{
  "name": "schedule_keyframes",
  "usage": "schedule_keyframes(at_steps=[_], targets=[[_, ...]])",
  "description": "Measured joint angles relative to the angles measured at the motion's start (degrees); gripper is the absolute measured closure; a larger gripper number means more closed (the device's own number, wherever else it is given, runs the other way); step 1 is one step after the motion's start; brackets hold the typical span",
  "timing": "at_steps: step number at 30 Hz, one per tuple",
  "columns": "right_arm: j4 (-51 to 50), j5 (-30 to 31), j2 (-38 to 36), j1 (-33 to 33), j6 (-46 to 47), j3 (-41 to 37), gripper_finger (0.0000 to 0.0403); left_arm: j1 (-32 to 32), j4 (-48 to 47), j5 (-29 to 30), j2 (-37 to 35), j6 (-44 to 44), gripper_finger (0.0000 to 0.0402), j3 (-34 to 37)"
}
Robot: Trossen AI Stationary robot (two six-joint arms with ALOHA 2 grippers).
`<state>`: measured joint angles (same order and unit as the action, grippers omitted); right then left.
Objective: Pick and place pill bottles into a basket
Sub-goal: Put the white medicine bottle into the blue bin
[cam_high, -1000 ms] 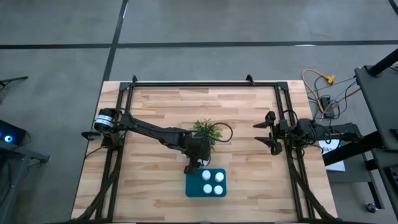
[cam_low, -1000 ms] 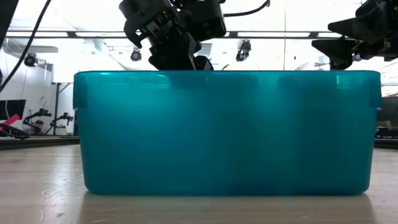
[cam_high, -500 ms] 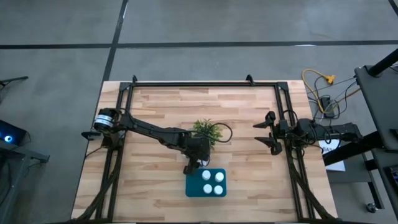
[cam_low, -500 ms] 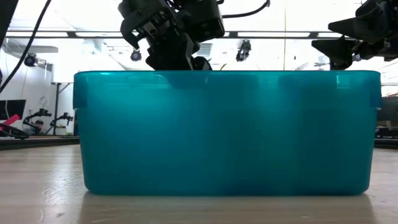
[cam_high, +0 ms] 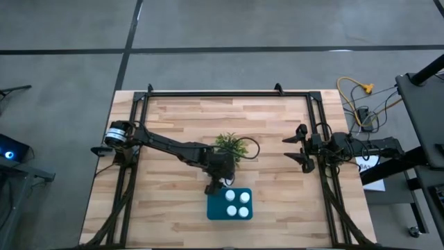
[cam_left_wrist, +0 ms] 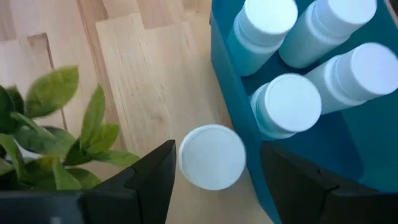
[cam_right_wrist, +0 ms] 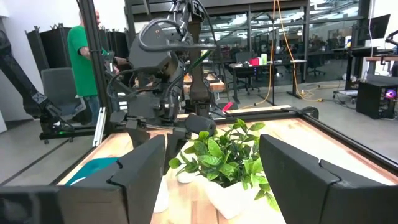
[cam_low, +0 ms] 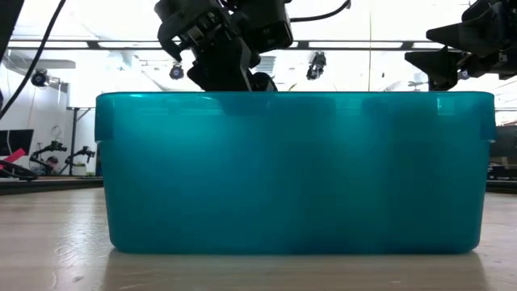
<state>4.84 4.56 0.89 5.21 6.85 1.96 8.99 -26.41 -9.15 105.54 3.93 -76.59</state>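
Note:
The teal basket [cam_high: 215, 208] stands on the wooden table near its front edge and fills the low view [cam_low: 291, 170]. Several white-capped pill bottles [cam_left_wrist: 289, 102] stand upright inside it. My left gripper [cam_high: 214, 186] hangs open over the basket's far-left corner, slanting down. One more pill bottle [cam_left_wrist: 211, 155] shows cap-up between its fingers, at the basket's wall [cam_left_wrist: 224, 81]. There is a clear gap to one finger and the other is close beside the cap. What this bottle rests on is hidden under its cap. My right gripper [cam_high: 297, 146] waits open at the table's right edge.
A small green plant [cam_high: 230, 146] stands just beyond the left gripper, its leaves [cam_left_wrist: 56, 124] close to the fingers. Black frame rails [cam_high: 208, 92] run along the table's far, left and right sides. A person in a green shirt [cam_right_wrist: 79, 62] stands in the room beyond.
In the low view my left gripper's fingers have spread wider above the basket's far-left corner. The arm itself has stayed in place.

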Motion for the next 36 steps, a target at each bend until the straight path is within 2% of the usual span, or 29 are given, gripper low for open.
schedule_keyframes(at_steps=[5, 10, 20, 36], targets=[[0.0, 0.0, 0.0, 0.01, 0.0, 0.0, 0.0156, 0.0, -0.62, 0.22, -0.24, 2.34, 0.0187, -1.18], [0.0, 0.0, 0.02, 0.01, 0.0, 0.0, 0.0151, 0.0, -5.07, 0.45, -0.26, 3.43, 0.0187, -3.18], [0.0, 0.0, 0.02, 0.01, 0.0, 0.0, 0.0151, 0.0, -13.15, 0.46, -0.33, 12.76, 0.0187, -8.17], [0.0, 0.0, 0.02, 0.0, 0.0, 0.0, 0.015, 1.57, -13.6, -0.34, -0.03, 17.84, 0.0187, -8.27]])
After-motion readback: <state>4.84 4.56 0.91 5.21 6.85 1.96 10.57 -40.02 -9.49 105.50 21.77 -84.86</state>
